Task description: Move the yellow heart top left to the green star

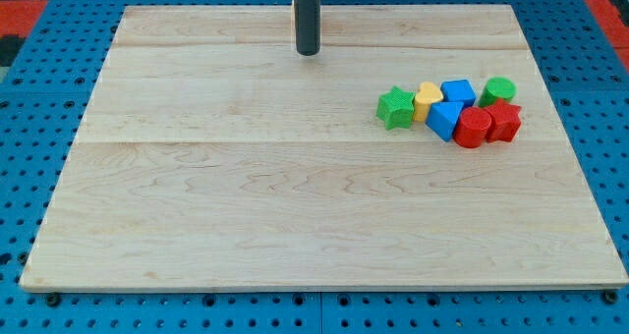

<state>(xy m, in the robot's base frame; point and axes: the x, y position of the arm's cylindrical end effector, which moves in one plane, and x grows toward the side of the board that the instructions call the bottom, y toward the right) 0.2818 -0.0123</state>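
My tip (308, 53) sits near the top centre of the frame, on the wooden board (246, 206), free of everything: nothing touches it, nothing is being pushed. It's a bare rod, so no grasp state applies; it just stands upright over open wood. All blocks but a yellow one, mostly hidden behind the rod, are bunched in one cluster at the upper right of the frame, well apart from the tip, down and to the view's right of it. Green star (395, 108) is the leftmost piece of the cluster. Yellow heart (428, 100) is just beside it on the view's right, looks like it's touching or nearly so; can't tell for sure. So the heart currently sits right of the star and slightly higher in frame, not at its upper left. Blue cube (458, 92) is right of the heart, toward the view's top. A second blue block (445, 119), shape unclear but wedge-like, sits below the heart. Red cylinder (473, 127) is at the cluster's lower edge, with another red block (503, 120), shape hard to make out, against its right side. Green cylinder (499, 88) is at the top right corner of the cluster, behind the reds. Board rests on a blue perforated surface (29, 98).
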